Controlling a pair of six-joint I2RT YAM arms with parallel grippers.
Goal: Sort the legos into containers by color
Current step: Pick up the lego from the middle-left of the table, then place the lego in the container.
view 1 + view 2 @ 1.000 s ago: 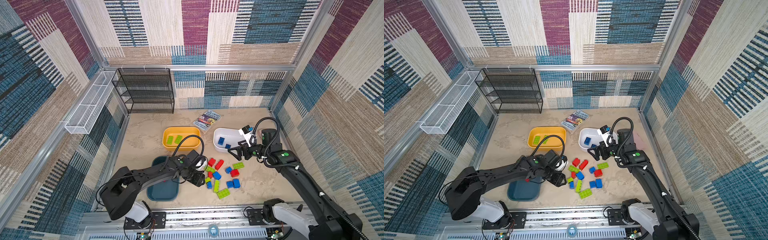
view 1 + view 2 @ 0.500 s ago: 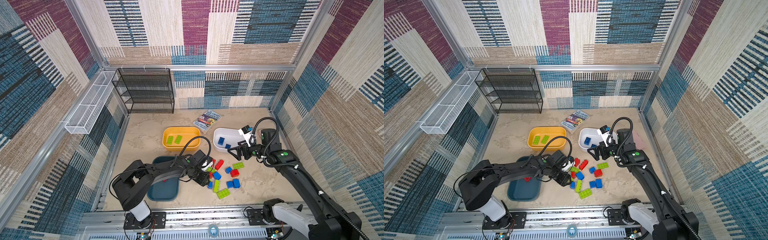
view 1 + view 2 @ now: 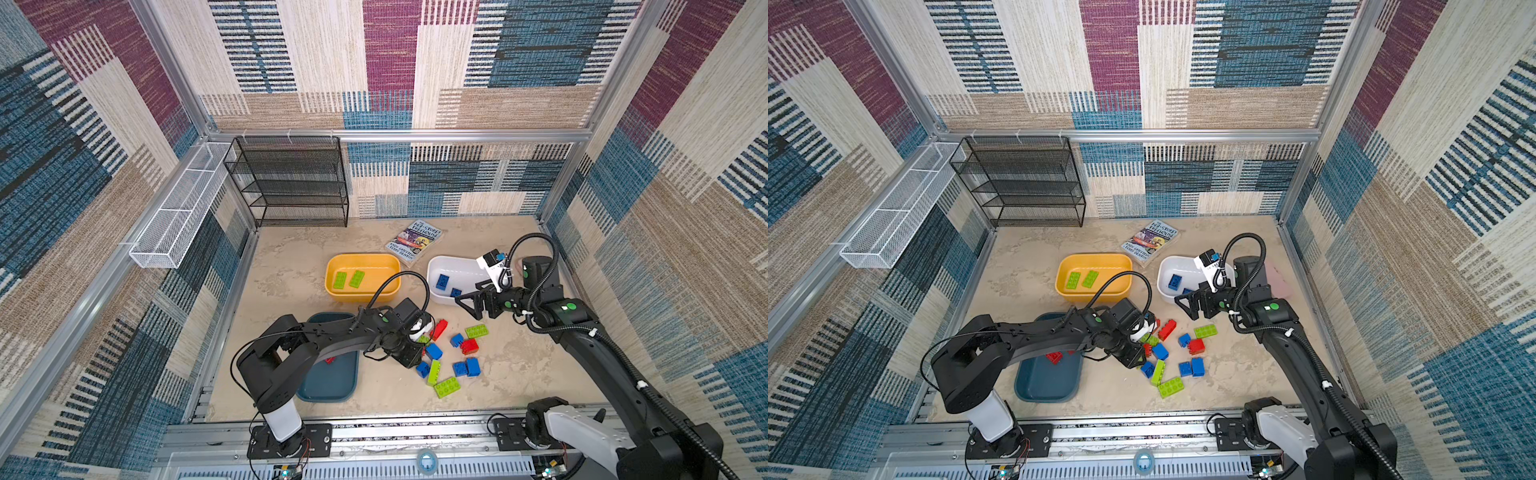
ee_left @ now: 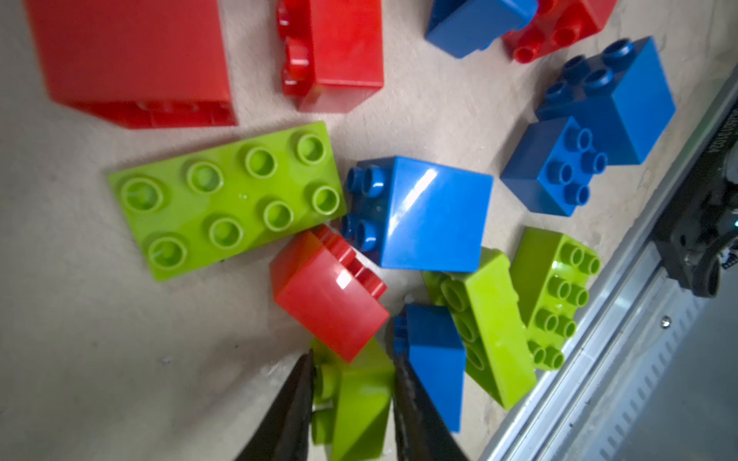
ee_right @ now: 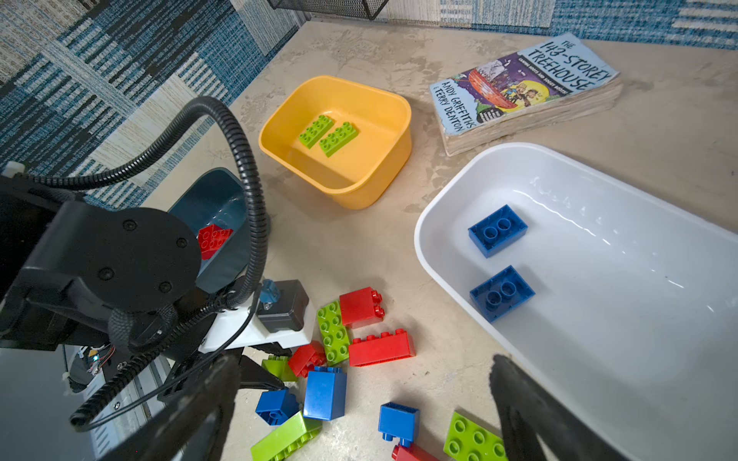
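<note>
Pinching a small lime-green lego (image 4: 353,399) at the edge of the loose pile on the desk (image 3: 291,266), the left jaws press its two sides (a red lego (image 4: 327,303) leans on it). The right jaws hang wide apart beside the white bin (image 3: 461,268), which holds two blue legos (image 5: 497,229). The yellow bin (image 3: 361,261) holds two green legos (image 5: 315,131), and the teal bin (image 3: 332,382) two red bricks (image 5: 213,239).

A paperback (image 3: 413,242) lies flat near a black wire shelf (image 3: 291,183) and mesh basket (image 3: 178,212).

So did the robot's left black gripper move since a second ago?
Yes. The left gripper slid away from the dark teal plastic bin, further into the loose plastic bricks, and now pinches a small lime green brick.
</note>
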